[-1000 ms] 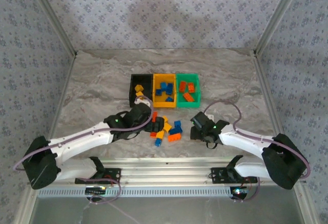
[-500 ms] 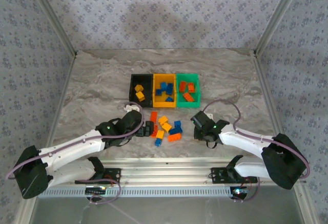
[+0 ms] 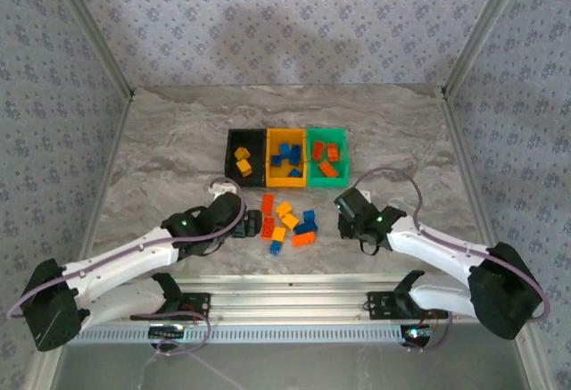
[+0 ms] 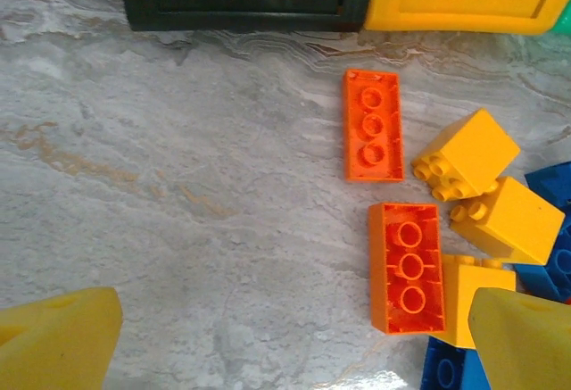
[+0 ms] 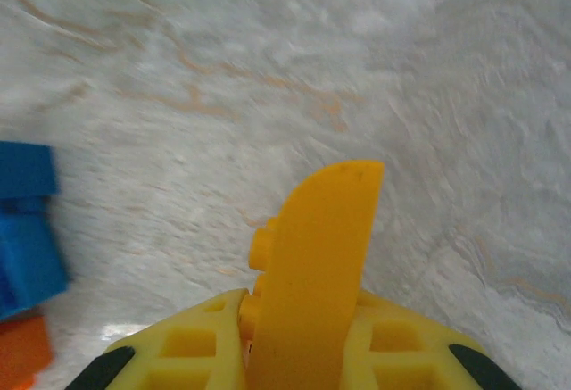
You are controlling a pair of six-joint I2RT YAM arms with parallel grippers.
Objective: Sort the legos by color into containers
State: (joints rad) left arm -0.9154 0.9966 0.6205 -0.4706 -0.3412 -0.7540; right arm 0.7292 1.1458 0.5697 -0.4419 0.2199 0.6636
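Loose legos (image 3: 287,222) in blue, yellow-orange and red-orange lie in a pile between my arms. Behind them stand the containers: a black bin (image 3: 230,153) with two yellow-orange bricks, a yellow-orange bin (image 3: 286,181) with blue bricks, and a green bin (image 3: 326,131) with red-orange bricks. My left gripper (image 3: 255,223) (image 4: 290,345) is open at the pile's left edge, above two upside-down red-orange bricks (image 4: 408,267) (image 4: 373,124). My right gripper (image 3: 346,208) (image 5: 330,185), right of the pile, is shut on a yellow-orange lego (image 5: 261,249); its studs peek out beside the finger.
Yellow-orange bricks (image 4: 466,153) (image 4: 506,219) and a blue one (image 4: 558,185) lie right of the red-orange pair. A blue brick (image 5: 27,229) and a red-orange one (image 5: 22,350) sit left of my right gripper. Bare marble table (image 3: 161,158) spreads out to both sides.
My right gripper has closed and shifted slightly away from the near edge. My left arm has drawn back from over the pile toward its left side, still open.
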